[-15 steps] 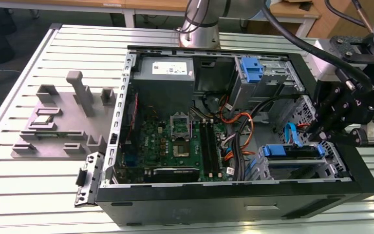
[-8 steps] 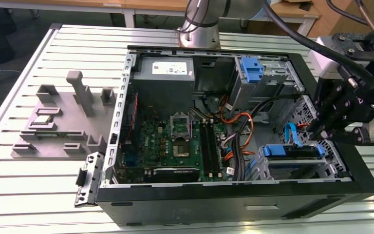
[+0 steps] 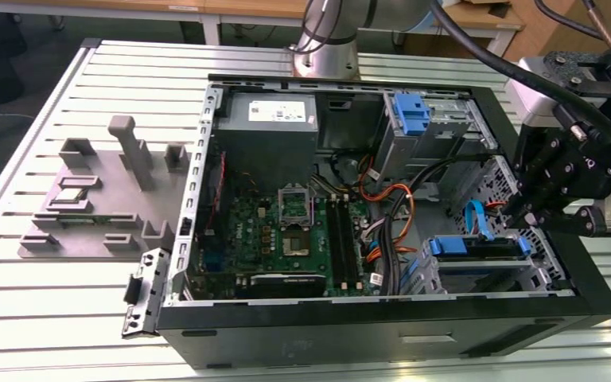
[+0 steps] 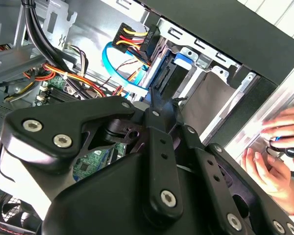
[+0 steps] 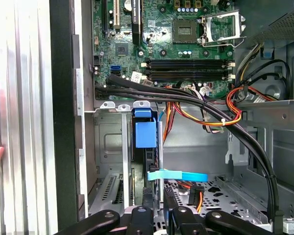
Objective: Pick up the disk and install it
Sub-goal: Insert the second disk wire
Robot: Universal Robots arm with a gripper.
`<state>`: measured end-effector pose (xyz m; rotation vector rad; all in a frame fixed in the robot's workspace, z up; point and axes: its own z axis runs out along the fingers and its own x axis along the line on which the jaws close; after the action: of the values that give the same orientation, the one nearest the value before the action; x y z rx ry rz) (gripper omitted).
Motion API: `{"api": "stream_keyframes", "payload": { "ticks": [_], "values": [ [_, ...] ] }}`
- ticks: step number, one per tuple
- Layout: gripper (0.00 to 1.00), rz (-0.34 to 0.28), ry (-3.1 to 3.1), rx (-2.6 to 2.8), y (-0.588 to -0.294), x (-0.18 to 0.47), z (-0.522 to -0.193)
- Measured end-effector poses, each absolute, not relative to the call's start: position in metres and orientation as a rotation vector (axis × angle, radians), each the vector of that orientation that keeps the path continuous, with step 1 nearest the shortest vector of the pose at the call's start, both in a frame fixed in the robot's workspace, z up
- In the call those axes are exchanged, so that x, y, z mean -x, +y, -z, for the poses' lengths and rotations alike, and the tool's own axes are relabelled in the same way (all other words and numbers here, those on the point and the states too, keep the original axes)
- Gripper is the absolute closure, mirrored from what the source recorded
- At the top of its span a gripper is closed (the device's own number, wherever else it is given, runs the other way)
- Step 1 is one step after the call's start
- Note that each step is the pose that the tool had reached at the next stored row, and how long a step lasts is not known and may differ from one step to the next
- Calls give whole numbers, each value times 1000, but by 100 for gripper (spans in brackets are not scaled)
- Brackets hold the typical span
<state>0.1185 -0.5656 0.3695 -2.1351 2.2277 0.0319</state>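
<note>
The disk [image 3: 476, 247], in its blue carrier, sits in the drive bay at the front corner of the open computer case [image 3: 391, 314], on the exterior view's right. In the second wrist view a blue data cable [image 4: 122, 73] and a black power plug [image 4: 137, 39] hang beside the disk [image 4: 162, 78]. The first wrist view shows the carrier's blue tab [image 5: 146, 131]. My gripper [image 3: 518, 216] hangs just above the bay, close to the case's right wall. Its fingers [image 4: 154, 100] are slightly open with nothing held between them.
A grey power-supply box [image 3: 268, 119] and a lone blue bracket [image 3: 412, 111] sit at the case's back. Motherboard [image 3: 284, 231] and loose cables [image 3: 391, 207] fill the middle. A grey parts fixture [image 3: 104, 191] stands outside. A person's hand [image 4: 279, 147] rests beside the case.
</note>
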Motion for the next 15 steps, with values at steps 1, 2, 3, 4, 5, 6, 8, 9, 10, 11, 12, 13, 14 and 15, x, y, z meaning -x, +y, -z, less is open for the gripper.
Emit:
{"api": "stream_keyframes", "payload": {
  "ticks": [1, 2, 3, 4, 5, 6, 8, 9, 10, 11, 12, 13, 14, 15],
  "values": [
    [76, -32, 2228, 2135, -566, -119, -370],
    [76, -32, 2228, 2135, -566, -118, -370],
    [76, -32, 2228, 2135, -566, -118, -370],
    [76, -32, 2228, 2135, -566, -119, -370],
    [76, -32, 2228, 2135, -566, -119, -370],
    [76, -32, 2228, 2136, -566, -119, -370],
    [76, -32, 2228, 2135, -566, -121, -370],
    [76, -32, 2228, 2135, -565, -123, -370],
    [76, -32, 2228, 2135, -565, -124, -370],
    [76, -32, 2228, 2135, -565, -125, -369],
    [76, -32, 2228, 2135, -565, -126, -369],
    [76, -32, 2228, 2135, -565, -126, -369],
    [76, -32, 2228, 2135, -564, -127, -369],
    [76, -32, 2228, 2135, -563, -127, -369]
  ]
}}
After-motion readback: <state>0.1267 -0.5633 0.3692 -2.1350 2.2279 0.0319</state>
